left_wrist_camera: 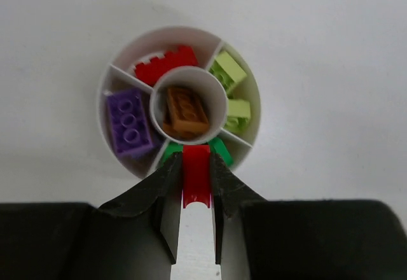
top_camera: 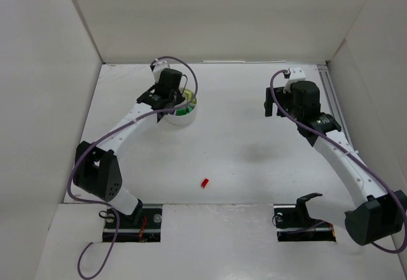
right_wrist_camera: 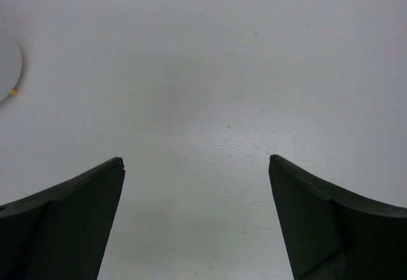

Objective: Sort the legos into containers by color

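My left gripper (left_wrist_camera: 196, 159) is shut on a red lego (left_wrist_camera: 196, 175) and holds it over the near rim of the round white tub (left_wrist_camera: 121, 57). In the tub lie a red lego (left_wrist_camera: 166, 65), pale green legos (left_wrist_camera: 229, 71), a lavender lego (left_wrist_camera: 129, 122), a green lego (left_wrist_camera: 221, 147) and an orange-brown lego (left_wrist_camera: 186, 110) in the central cylinder. In the top view the left gripper (top_camera: 170, 97) hangs over the tub (top_camera: 175, 119). Another red lego (top_camera: 204, 182) lies on the table near the front. My right gripper (right_wrist_camera: 197, 162) is open and empty above bare table, at the right (top_camera: 280, 105).
White walls enclose the table on the left, back and right. The arm bases sit at the near edge (top_camera: 133, 219). A sliver of the tub's rim (right_wrist_camera: 9, 70) shows at the left edge of the right wrist view.
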Robot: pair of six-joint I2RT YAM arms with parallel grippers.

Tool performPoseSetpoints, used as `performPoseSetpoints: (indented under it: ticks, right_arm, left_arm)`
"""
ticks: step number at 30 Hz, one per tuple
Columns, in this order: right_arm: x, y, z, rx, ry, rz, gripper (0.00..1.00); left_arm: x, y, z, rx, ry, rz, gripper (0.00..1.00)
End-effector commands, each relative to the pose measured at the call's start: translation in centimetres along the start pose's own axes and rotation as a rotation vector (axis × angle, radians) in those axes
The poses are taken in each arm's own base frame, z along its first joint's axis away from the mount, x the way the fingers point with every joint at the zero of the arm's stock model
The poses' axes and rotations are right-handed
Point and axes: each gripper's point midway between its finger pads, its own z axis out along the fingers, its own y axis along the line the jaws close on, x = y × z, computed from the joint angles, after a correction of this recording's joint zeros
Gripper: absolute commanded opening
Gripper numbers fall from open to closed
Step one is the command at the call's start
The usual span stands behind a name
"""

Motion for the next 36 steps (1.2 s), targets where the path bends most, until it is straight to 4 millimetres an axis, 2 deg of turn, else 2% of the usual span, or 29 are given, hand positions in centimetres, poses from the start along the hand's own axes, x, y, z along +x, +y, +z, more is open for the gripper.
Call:
performPoseSetpoints:
  ticks: [1, 2, 4, 5, 6, 9, 11, 13, 15, 16, 20, 21, 24, 30, 32, 35, 36]
  right_arm:
    - [-3.0, -0.5, -0.3, 0.019, -0.089, -0.003, 1.00]
    - [-2.6, -0.5, 0.1, 0.020, -0.076, -0.005, 1.00]
    - [-2.6, -0.4, 0.4, 0.021, -0.070, -0.006, 1.00]
    - [-2.3, -0.6, 0.8, 0.030, -0.058, -0.007, 1.00]
    - [-2.8, -0.6, 0.6, 0.030, -0.069, -0.006, 1.00]
    - [-2.8, -0.5, 1.1, 0.030, -0.060, -0.007, 1.00]
    - [-2.8, -0.5, 1.1, 0.030, -0.060, -0.007, 1.00]
    - [-2.5, -0.5, 1.3, 0.031, -0.050, -0.008, 1.00]
    - [-3.0, -0.5, 1.2, 0.030, -0.060, -0.007, 1.00]
    - [-2.7, -0.5, 1.2, 0.031, -0.050, -0.008, 1.00]
    - [-2.5, -0.6, 1.5, 0.041, -0.042, 0.000, 1.00]
    - [-2.5, -0.6, 1.5, 0.041, -0.042, 0.000, 1.00]
    - [-2.0, -0.4, 2.0, 0.033, -0.023, -0.003, 1.00]
    - [-2.0, -0.4, 2.0, 0.033, -0.023, -0.003, 1.00]
    - [-2.0, -0.4, 2.0, 0.033, -0.023, -0.003, 1.00]
    - [-1.9, -0.4, 2.1, 0.033, -0.014, -0.004, 1.00]
    - [-1.9, -0.4, 2.1, 0.033, -0.014, -0.004, 1.00]
  left_arm:
    - [-5.1, 0.6, -0.2, 0.039, -0.091, -0.027, 0.01]
    - [-6.1, 0.4, 0.1, 0.050, -0.106, -0.029, 0.01]
    - [-6.2, 1.0, 1.3, 0.024, -0.098, -0.020, 0.01]
    - [-7.1, 1.1, 1.6, 0.019, -0.110, -0.020, 0.03]
    - [-6.6, 1.1, 2.6, 0.009, -0.095, -0.013, 0.03]
    - [-7.4, 2.0, 3.9, -0.012, -0.091, -0.031, 0.03]
    - [-6.8, 3.1, 5.3, -0.027, -0.058, -0.039, 0.03]
    - [-7.1, 3.2, 5.9, -0.023, -0.061, -0.045, 0.03]
    - [-6.3, 3.4, 6.7, -0.035, -0.041, -0.028, 0.03]
    - [-6.7, 3.2, 6.6, -0.030, -0.049, -0.031, 0.03]
    - [-5.8, 3.8, 8.4, -0.053, -0.025, -0.017, 0.05]
    - [-6.2, 3.6, 8.3, -0.048, -0.034, -0.020, 0.06]
    - [-5.4, 3.7, 9.0, -0.051, -0.010, -0.014, 0.06]
    - [-5.5, 3.3, 9.6, -0.038, -0.014, -0.008, 0.06]
    - [-5.9, 3.3, 9.5, -0.041, -0.026, -0.010, 0.10]
    - [-4.8, 3.5, 10.2, -0.048, 0.007, -0.002, 0.16]
    - [-5.2, 3.3, 10.1, -0.044, -0.001, -0.004, 0.19]
